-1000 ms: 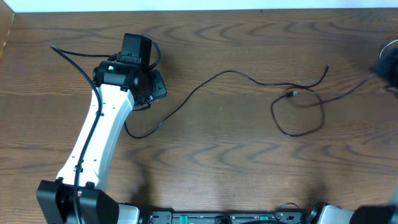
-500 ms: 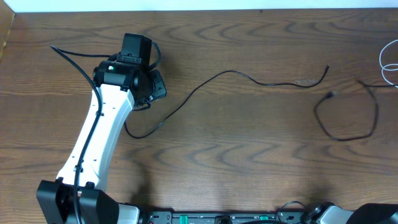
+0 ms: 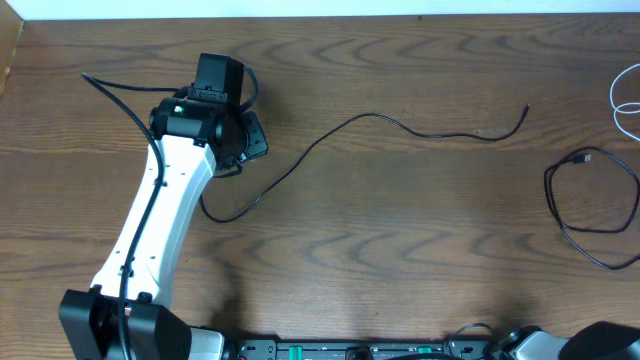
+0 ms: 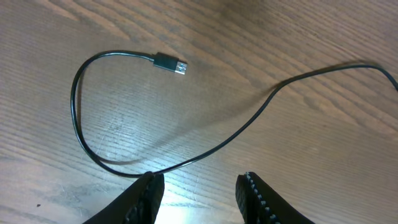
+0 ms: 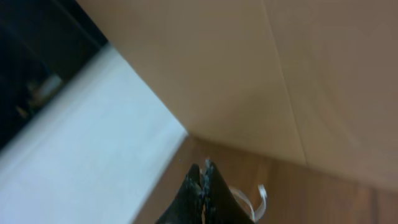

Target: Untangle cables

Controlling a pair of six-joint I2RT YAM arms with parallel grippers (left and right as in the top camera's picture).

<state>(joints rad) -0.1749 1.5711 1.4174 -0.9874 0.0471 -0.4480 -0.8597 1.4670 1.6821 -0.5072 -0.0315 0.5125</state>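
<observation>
Brown wood table [image 3: 400, 280] held the black cable [image 3: 400, 125] stretched free below my open left gripper [image 4: 199, 179]; my right gripper [image 5: 202, 180], closed on nothing, pointed at the wall [image 5: 280, 74]. 1 black loop [image 3: 590, 200] near the table's right edge looked already sorted.

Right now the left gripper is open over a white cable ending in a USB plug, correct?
No, the colour is wrong. The left wrist view shows the left gripper open over a black cable ending in a USB plug, not a white one.
</observation>
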